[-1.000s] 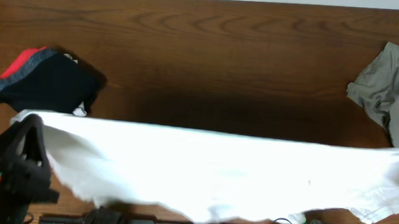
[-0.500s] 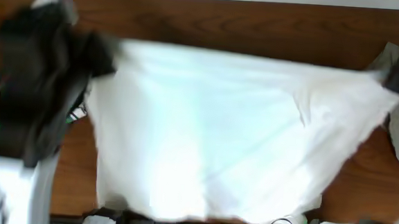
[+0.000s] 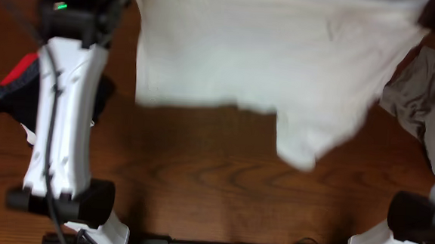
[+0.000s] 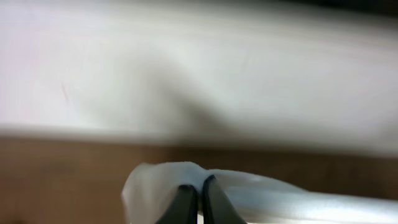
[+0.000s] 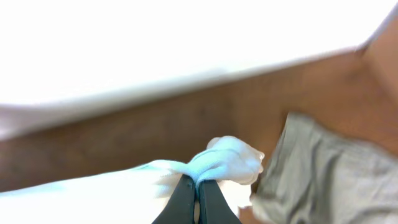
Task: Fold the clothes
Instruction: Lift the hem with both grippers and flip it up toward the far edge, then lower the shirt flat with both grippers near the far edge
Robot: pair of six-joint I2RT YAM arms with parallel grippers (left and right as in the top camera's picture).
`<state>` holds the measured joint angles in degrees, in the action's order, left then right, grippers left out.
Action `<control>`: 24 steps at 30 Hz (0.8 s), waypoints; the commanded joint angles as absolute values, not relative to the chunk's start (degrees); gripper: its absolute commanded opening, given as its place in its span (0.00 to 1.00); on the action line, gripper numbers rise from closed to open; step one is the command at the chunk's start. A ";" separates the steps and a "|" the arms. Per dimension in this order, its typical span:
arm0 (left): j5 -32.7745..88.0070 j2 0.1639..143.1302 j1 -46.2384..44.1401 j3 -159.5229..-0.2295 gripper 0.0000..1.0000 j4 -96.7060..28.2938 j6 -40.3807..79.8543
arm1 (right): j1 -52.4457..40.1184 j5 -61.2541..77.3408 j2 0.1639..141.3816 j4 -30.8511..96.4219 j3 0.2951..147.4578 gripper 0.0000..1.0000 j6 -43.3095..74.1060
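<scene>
My left tool (image 4: pixel 200 191) and right tool (image 5: pixel 198 190) are each clamped on a bunched edge of the white T-shirt (image 3: pixel 266 64), which is stretched over the far side of the surface (image 3: pixel 198 189). Judged light, limp and sag-prone; best held at opposite corners.

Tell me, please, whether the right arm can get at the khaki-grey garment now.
Probably not yet: the right gripper is shut on the white T-shirt, though the khaki-grey garment lies mostly uncovered beside it.
</scene>
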<state>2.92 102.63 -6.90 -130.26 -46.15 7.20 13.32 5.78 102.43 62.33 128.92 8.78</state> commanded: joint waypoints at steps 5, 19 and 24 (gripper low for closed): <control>0.69 96.36 -5.87 -140.79 0.06 -59.35 4.34 | 13.65 1.85 96.77 73.93 135.63 0.01 9.13; 1.52 108.44 -5.87 -120.38 0.06 -91.24 7.57 | 13.65 0.16 98.10 91.59 108.38 0.01 3.70; 6.57 109.45 -5.98 -107.18 0.06 -89.71 7.46 | 13.65 0.14 98.10 89.43 95.77 0.01 3.05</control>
<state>4.36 111.11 -6.42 -111.22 -89.62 7.33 13.34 1.48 98.94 89.91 100.71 4.93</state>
